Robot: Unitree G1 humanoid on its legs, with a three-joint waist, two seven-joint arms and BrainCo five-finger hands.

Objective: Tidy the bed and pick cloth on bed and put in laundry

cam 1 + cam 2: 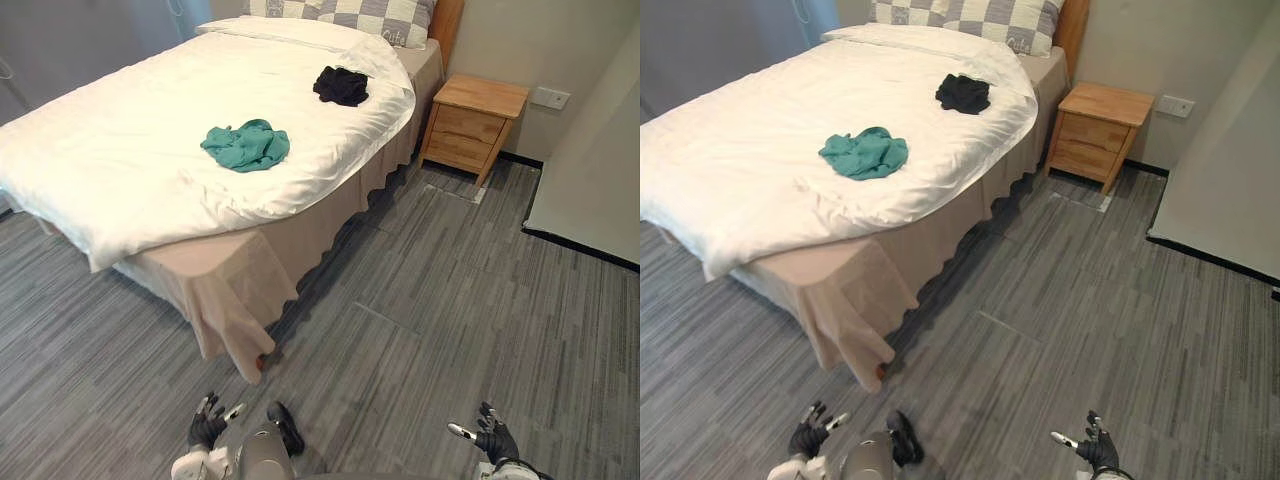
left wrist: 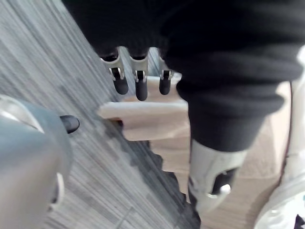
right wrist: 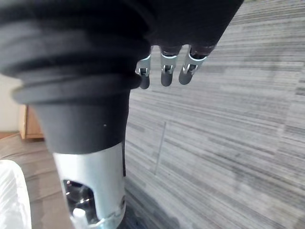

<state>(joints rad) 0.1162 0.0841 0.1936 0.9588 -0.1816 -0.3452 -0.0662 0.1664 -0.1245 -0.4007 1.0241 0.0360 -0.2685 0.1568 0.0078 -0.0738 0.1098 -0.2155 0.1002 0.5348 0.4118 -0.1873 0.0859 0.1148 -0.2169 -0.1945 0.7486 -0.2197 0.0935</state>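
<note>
A crumpled teal cloth point(image 1: 246, 145) lies on the white duvet of the bed point(image 1: 120, 170), toward its near half. A black cloth point(image 1: 341, 85) lies farther up, close to the pillows. Both hands hang low over the floor, well short of the bed. My left hand point(image 1: 206, 429) shows at the bottom left with relaxed fingers point(image 2: 138, 86) and nothing in it. My right hand point(image 1: 493, 436) shows at the bottom right, its fingers point(image 3: 164, 71) relaxed and empty too.
A wooden nightstand point(image 1: 475, 120) stands right of the bed's head. Checked pillows point(image 1: 380, 18) lean against the headboard. A beige bed skirt point(image 1: 225, 290) hangs to the grey plank floor point(image 1: 430, 300), which stretches wide to the right.
</note>
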